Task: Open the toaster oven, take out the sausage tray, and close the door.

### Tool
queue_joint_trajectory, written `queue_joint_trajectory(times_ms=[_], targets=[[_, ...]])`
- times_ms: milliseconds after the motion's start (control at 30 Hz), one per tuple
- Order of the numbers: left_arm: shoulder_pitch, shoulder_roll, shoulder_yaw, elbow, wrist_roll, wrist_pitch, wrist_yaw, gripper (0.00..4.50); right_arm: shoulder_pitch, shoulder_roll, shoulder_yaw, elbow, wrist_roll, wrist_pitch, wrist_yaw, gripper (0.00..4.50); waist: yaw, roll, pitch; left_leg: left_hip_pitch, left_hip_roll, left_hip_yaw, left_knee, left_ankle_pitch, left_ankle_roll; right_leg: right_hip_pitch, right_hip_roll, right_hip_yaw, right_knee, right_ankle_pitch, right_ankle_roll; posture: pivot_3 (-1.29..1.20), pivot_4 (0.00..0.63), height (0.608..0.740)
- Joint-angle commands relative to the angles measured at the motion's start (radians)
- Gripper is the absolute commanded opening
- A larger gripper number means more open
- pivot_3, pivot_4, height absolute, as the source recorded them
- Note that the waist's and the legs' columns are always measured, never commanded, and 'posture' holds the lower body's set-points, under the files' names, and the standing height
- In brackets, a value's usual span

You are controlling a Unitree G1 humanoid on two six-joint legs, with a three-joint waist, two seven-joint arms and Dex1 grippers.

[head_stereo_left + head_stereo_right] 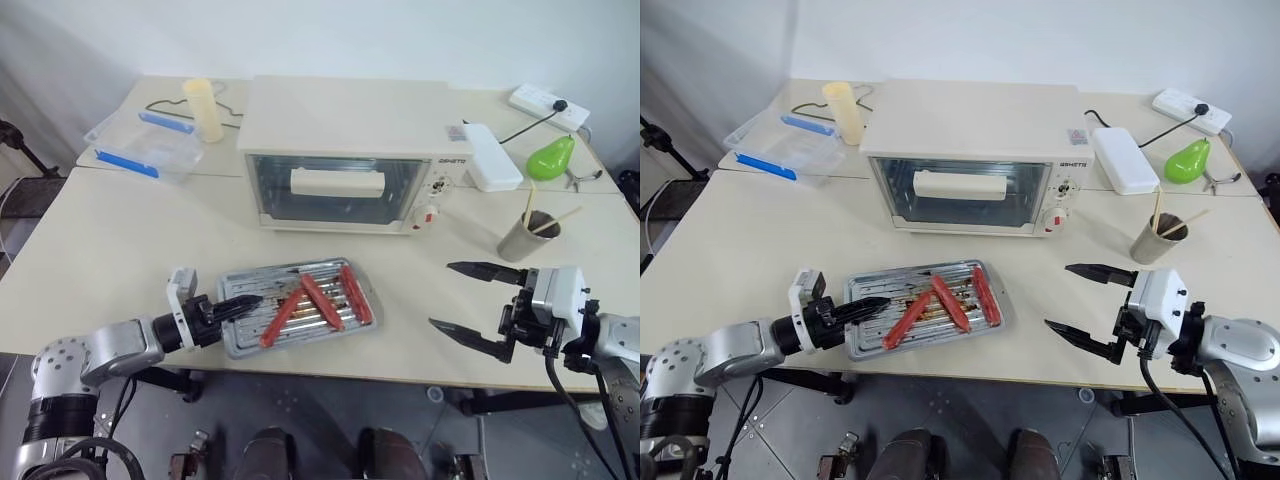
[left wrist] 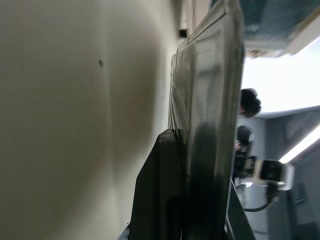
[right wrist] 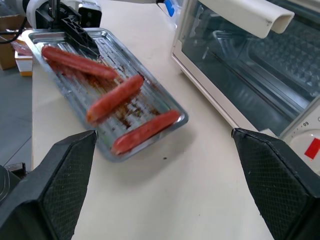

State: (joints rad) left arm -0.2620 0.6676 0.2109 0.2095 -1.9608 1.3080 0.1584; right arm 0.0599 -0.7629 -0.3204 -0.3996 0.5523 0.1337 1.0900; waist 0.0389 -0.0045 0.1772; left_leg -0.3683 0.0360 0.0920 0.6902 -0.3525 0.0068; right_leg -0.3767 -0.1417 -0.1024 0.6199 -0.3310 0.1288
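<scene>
On the near desk, the sausage tray lies outside the toaster oven, whose door is shut. Left end effector grips the tray's left rim; right end effector hangs spread, empty. Release remains.

Metal sausage tray with 3 sausages lies before shut toaster oven.
</scene>
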Motion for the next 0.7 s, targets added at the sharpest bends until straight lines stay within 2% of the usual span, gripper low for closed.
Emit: queue_joint_trajectory(times_ms=[33, 133, 300, 400, 433, 700], targets=[[-0.058, -0.015, -0.094, 0.003, 0.011, -0.03, 0.106, 0.0, 0.006, -0.002, -0.034, -0.046, 0.021, -0.014, -0.016, 4.48, 0.008, 0.0, 0.0, 0.0, -0.001, 0.0, 0.0, 0.001, 0.001, 0.0, -0.002, 0.0, 0.0, 0.0, 0.0, 0.0, 0.15, 0.74], [-0.106, 0.013, -0.156, 0.02, 0.075, 0.011, 0.13, 0.0, 0.009, -0.002, -0.035, -0.048, 0.024, -0.015, -0.02, 4.48, 0.009, -0.001, 0.0, 0.0, -0.004, -0.001, 0.0, 0.001, 0.002, 0.001, -0.004, -0.001, 0.0, 0.001, 0.002, 0.0, 0.15, 0.74], [-0.128, -0.002, -0.135, -0.045, 0.169, -0.043, 0.073, 0.0, 0.017, 0.005, -0.03, -0.048, 0.024, -0.02, -0.024, 4.48, 0.009, -0.001, 0.0, -0.001, -0.006, 0.0, -0.001, 0.001, 0.002, 0.001, -0.004, -0.001, -0.002, 0.002, 0.003, 0.0, 0.15, 0.74], [-0.131, 0.001, -0.142, -0.102, 0.23, -0.031, 0.011, 0.64, 0.017, 0.007, -0.024, -0.047, 0.025, -0.021, -0.026, 4.5, 0.01, -0.002, 0.0, -0.001, -0.007, 0.0, -0.001, 0.001, 0.003, 0.002, -0.003, -0.002, -0.003, 0.002, 0.004, 0.0, 0.15, 0.74], [-0.132, 0.001, -0.146, -0.115, 0.253, -0.026, -0.004, 1.01, 0.016, 0.007, -0.022, -0.045, 0.024, -0.022, -0.026, 4.5, 0.008, -0.002, 0.0, -0.001, -0.007, 0.0, -0.001, 0.001, 0.003, 0.002, -0.003, -0.002, -0.004, 0.002, 0.004, 0.0, 0.15, 0.74], [-0.131, -0.034, -0.141, -0.208, 0.511, -0.105, -0.144, 3.12, 0.007, 0.003, -0.017, -0.03, 0.022, -0.025, -0.018, 4.5, 0.01, -0.002, 0.0, -0.001, -0.006, 0.001, -0.002, 0.002, 0.003, 0.002, -0.003, -0.002, -0.007, 0.003, 0.006, 0.0, 0.15, 0.74]])
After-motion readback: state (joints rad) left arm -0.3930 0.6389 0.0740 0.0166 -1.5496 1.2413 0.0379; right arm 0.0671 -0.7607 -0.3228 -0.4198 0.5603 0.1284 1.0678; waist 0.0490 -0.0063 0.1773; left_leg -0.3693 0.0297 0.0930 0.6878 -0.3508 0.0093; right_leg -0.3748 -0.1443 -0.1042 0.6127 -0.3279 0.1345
